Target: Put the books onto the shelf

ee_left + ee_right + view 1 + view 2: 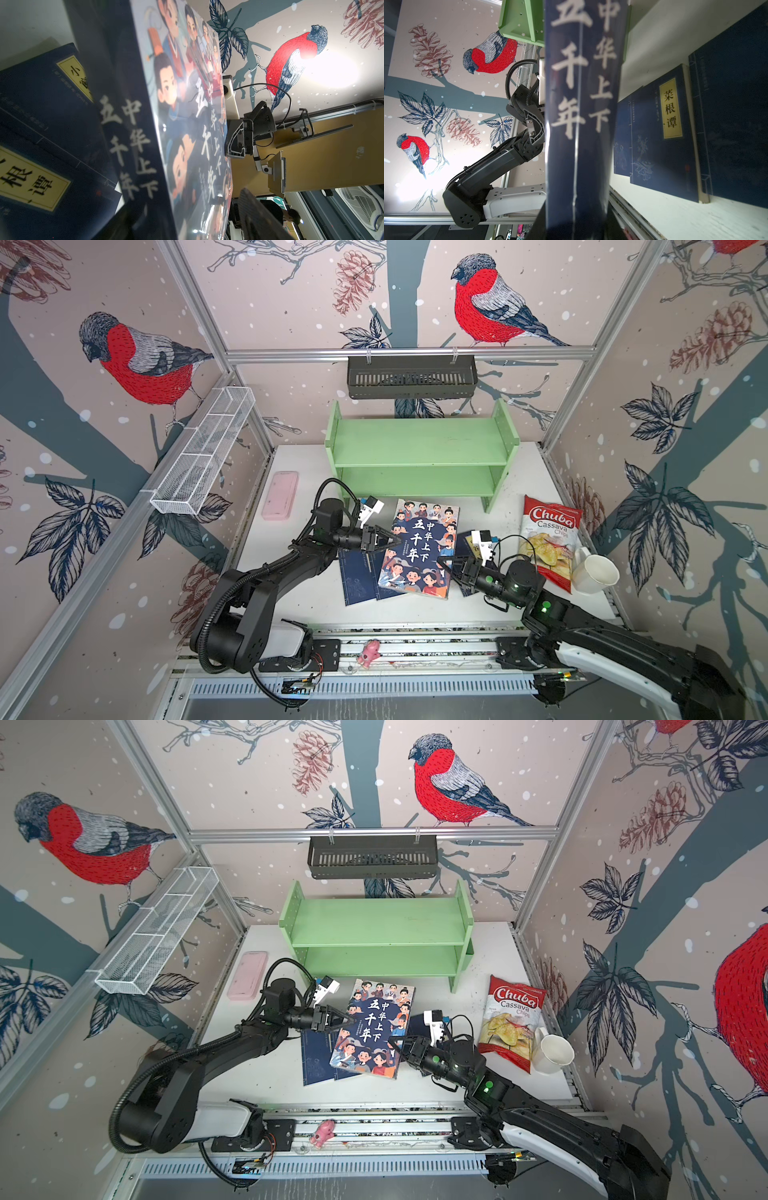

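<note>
Nearest, two black arms are mounted on the near rail [436,646]: left arm [266,577] and right arm [582,626], both extended toward mid-table. Far edge of table [415,612]: shelf [419,443] is stood with its open side facing near. Mid-table: cartoon book [419,547] is found just near of the shelf, apart from it, held up slantwise over the navy books [358,581]. These are seen flat on the table, some poking out at its near left, others at its right. Right side: chip bag [548,543] is laid flat, with cup [594,574] just beside its near right corner. Far left: pink case [280,495] is laid flat. Smallest items: right gripper [445,562] is clamped on the cartoon book's right edge. The left gripper [392,540] is set astride its left edge, spine between the jaws; they are not yet pressed onto it.
</note>
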Available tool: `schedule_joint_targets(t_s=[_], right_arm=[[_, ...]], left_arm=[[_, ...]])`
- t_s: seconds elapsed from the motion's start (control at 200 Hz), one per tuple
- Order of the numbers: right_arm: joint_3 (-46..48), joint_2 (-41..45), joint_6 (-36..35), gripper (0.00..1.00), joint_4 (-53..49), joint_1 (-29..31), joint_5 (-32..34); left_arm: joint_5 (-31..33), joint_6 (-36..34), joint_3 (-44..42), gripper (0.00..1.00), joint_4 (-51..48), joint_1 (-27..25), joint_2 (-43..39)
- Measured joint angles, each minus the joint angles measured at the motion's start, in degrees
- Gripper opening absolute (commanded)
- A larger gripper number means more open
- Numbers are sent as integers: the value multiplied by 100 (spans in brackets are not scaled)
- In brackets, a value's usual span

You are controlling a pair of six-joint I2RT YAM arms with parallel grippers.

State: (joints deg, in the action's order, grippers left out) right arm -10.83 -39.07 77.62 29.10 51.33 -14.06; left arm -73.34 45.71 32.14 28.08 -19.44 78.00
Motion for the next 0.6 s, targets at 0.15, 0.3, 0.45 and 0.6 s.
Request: schedule_joint_targets(t_s=[0.15,0.3,0.45,0.6], right_arm=[[-31,-87,-28,4,188,9,-68],[-44,-136,-210,6,431,26,-87],[-52,-157,-262,43,483,39,-63],[-90,-103,-258,83,514,50,-33]], left_arm=[[-15,564,-103,42,616,0,-7],[-50,1198,-160,10,1139,4,-85],[-59,1421,-160,0,1281,9,-205],[-57,1443,-151,0,1266,4,-426]])
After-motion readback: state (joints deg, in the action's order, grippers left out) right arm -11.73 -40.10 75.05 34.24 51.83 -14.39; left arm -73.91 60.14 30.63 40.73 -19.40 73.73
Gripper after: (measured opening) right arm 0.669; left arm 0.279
